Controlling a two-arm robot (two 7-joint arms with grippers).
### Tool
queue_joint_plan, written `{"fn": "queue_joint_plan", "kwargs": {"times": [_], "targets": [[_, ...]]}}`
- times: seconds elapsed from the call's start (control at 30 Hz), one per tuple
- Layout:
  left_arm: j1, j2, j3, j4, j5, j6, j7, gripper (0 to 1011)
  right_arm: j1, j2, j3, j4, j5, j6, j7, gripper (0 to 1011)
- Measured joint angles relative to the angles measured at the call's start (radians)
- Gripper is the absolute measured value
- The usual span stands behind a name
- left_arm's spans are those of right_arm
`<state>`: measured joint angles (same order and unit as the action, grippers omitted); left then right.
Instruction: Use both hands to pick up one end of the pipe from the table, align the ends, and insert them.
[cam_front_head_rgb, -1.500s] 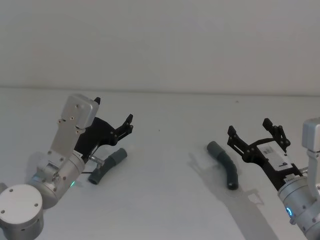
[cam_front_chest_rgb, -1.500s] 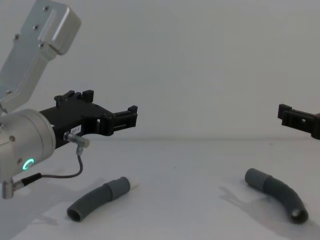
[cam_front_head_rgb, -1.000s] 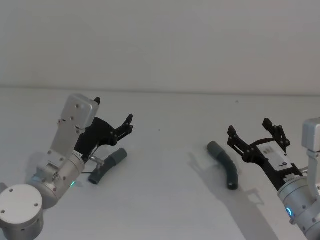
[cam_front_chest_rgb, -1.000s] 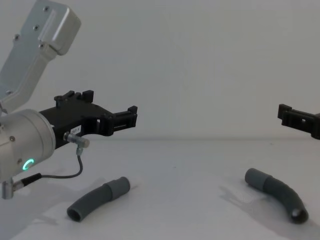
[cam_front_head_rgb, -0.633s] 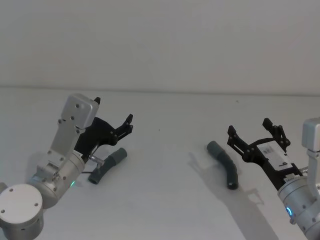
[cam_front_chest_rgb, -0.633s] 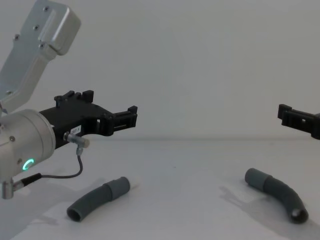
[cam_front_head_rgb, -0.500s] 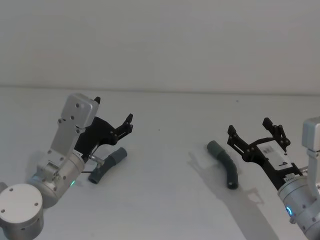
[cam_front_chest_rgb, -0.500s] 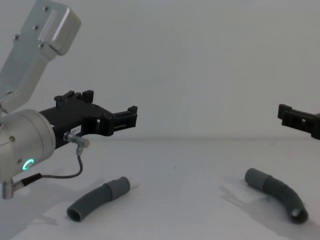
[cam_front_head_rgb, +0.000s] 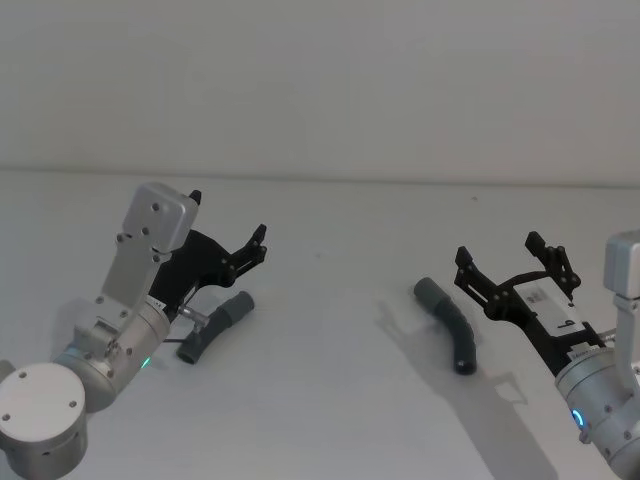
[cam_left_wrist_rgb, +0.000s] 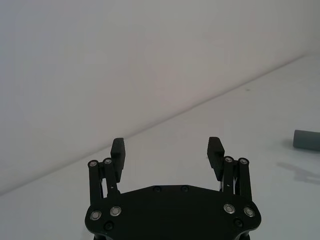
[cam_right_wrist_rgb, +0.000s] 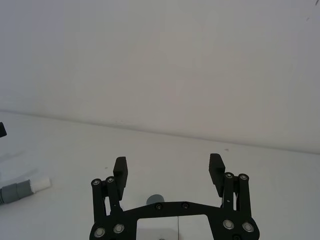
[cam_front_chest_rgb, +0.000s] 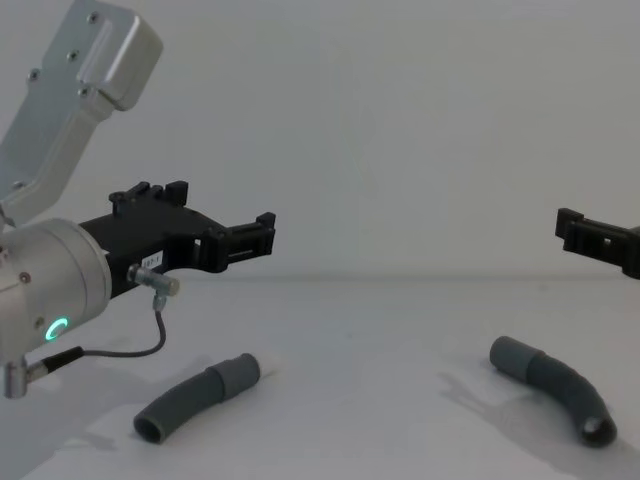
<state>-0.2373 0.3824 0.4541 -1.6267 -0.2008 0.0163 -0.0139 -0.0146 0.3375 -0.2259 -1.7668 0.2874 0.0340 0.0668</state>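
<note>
Two curved dark grey pieces of the pipe lie apart on the white table (cam_front_head_rgb: 330, 400). The left piece (cam_front_head_rgb: 215, 325) (cam_front_chest_rgb: 195, 397) has a white-tipped cuff end (cam_right_wrist_rgb: 42, 183). The right piece (cam_front_head_rgb: 448, 325) (cam_front_chest_rgb: 555, 385) points its grey cuff end (cam_left_wrist_rgb: 306, 140) toward the table's middle. My left gripper (cam_front_head_rgb: 228, 214) (cam_left_wrist_rgb: 166, 147) (cam_front_chest_rgb: 262, 238) hangs open above the left piece, holding nothing. My right gripper (cam_front_head_rgb: 498, 248) (cam_right_wrist_rgb: 169, 167) (cam_front_chest_rgb: 575, 228) hovers open just to the right of the right piece and above it, also holding nothing.
A plain pale wall rises behind the table's far edge (cam_front_head_rgb: 320, 180). A thin grey cable (cam_front_chest_rgb: 130, 350) loops off my left wrist near the left piece. Bare table lies between the two pieces.
</note>
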Motion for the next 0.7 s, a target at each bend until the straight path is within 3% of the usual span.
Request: {"fn": "queue_joint_plan", "kwargs": {"times": [0.23,0.7], "targets": [[-0.003,0.013,-0.003,-0.013,-0.018,0.031,-0.037,1002,0.0,0.0,0.0,0.0,0.0,0.0,0.0,1001],[-0.01,0.075,-0.028,-0.07,-0.093,0.18,-0.153,1002,0.0,0.0,0.0,0.0,0.0,0.0,0.0,1001]]}}
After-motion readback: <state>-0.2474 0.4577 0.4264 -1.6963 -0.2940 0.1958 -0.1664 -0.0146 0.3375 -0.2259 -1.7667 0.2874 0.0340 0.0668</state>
